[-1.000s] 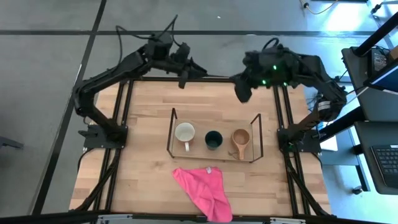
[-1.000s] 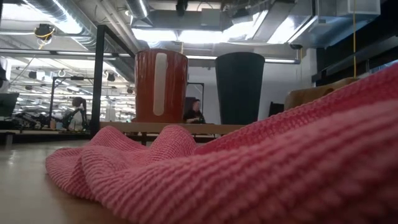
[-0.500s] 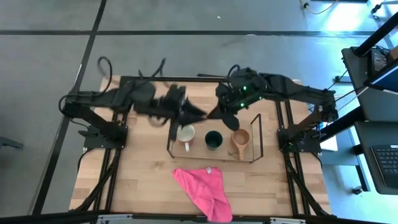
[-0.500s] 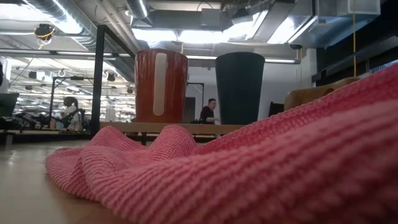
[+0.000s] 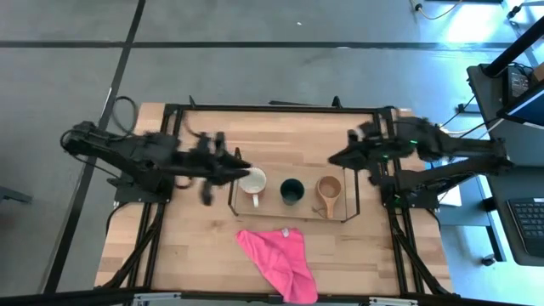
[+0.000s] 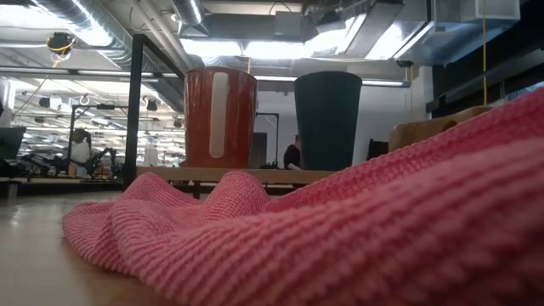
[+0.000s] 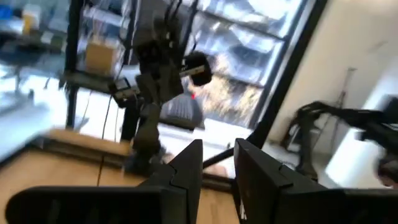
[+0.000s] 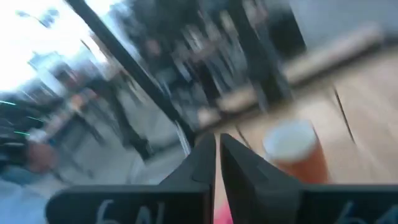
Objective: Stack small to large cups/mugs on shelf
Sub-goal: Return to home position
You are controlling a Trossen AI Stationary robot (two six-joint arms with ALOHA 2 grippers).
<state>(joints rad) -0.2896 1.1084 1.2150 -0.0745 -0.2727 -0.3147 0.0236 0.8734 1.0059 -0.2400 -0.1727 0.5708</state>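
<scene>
Three cups: all upright on the shelf (image 5: 272,212), mouths up, in one row with gaps between them.
Order: reddish mug (image 5: 252,180) at the shelf's left end, dark green cup (image 5: 291,190) in the middle, wooden cup (image 5: 329,186) at the right end.
Row axis: runs left-right along the shelf's long side, across the counter (image 5: 195,246).
Handles: the mug's handle and the wooden cup's stubby handle both point at the near counter edge, toward the pink cloth (image 5: 276,259). Neither points at an arm.
Left hand (image 5: 229,163): high above the shelf's left end frame and well above the mug, which lies to its right. Fingers are slightly parted and hold nothing in the left wrist view (image 7: 217,152).
Right hand (image 5: 337,158): high above the shelf's far right corner, with the wooden cup just nearer and to its left. Fingers are pressed together and empty in the right wrist view (image 8: 217,142), which shows the mug (image 8: 292,152) across the shelf.
Nearer arm: left to the mug, right to the wooden cup; the green cup sits about midway.
Key relation: each hand is high above the shelf, with no end frame between it and its nearest cup. My read is that a move outward and back, away from the row axis, clears both.
Risk: little for the left hand; a sideways sweep to the right would likely pass well above the frame and the mug.
Task state: placement looks done. Size order can't be confirmed from overhead.
</scene>
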